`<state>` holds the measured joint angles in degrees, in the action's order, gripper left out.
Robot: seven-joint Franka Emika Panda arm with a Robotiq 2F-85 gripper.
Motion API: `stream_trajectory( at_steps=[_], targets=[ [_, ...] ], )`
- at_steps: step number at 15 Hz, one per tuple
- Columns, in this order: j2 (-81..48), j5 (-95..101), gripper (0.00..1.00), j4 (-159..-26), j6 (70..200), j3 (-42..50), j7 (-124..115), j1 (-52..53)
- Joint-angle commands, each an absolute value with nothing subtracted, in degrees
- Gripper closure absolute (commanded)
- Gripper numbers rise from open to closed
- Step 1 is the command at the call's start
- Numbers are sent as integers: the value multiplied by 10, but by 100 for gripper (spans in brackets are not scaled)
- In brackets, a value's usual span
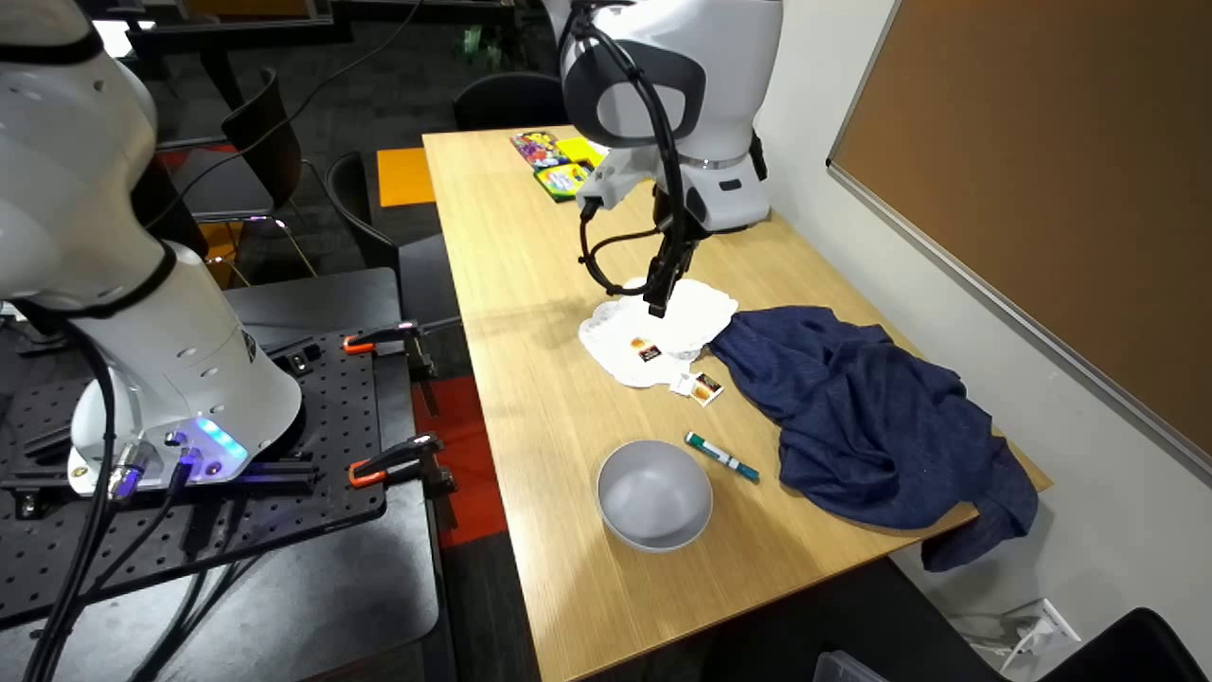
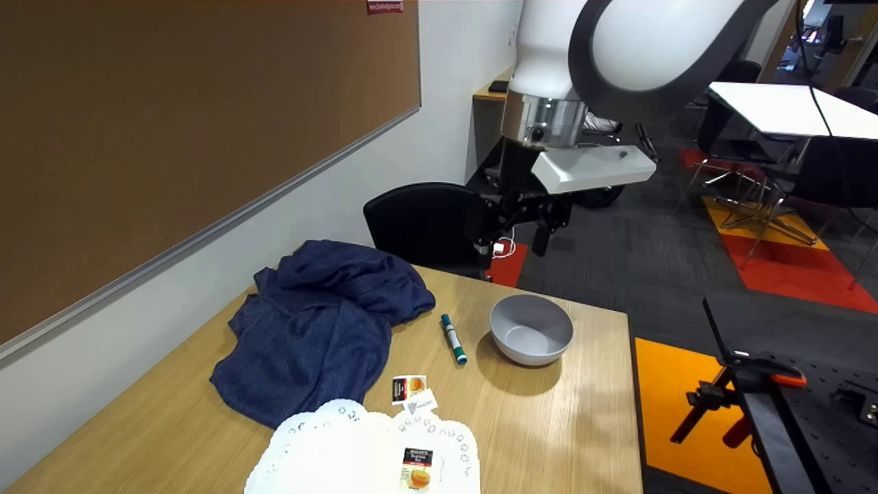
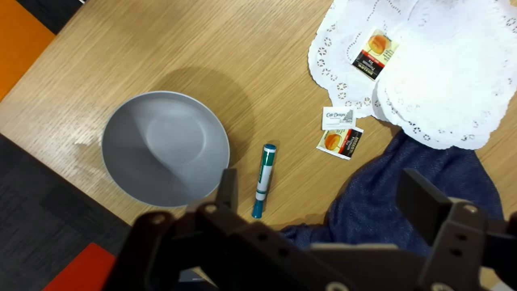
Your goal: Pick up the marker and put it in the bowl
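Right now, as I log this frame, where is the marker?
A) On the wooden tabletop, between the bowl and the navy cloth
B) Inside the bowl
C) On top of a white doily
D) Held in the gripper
A: both exterior views show the marker lying on the wooden tabletop between the bowl and the navy cloth, while the wrist view shows the gripper open.

In my wrist view I read "Café Delight" on a white packet [image 3: 338, 118] and "Premium Tea" on both tea packets [image 3: 375, 54] [image 3: 341, 143], well inside the edges of the counter [image 3: 258, 52]. In an exterior view, a red label [image 2: 385, 7] on the corkboard [image 2: 206, 123] begins "www.Stanford".
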<state>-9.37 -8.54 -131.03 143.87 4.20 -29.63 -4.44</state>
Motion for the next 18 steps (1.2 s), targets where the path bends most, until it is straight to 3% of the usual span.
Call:
stream_trajectory(
  at_steps=[1, 10, 18],
  targets=[
    [-105, -96, 0, -1309, 1438, 52, -293, -37],
    [-142, -114, 0, -1292, 1451, 55, -289, -40],
    [-291, -119, 0, -1174, 1452, 66, -284, -42]
  ],
)
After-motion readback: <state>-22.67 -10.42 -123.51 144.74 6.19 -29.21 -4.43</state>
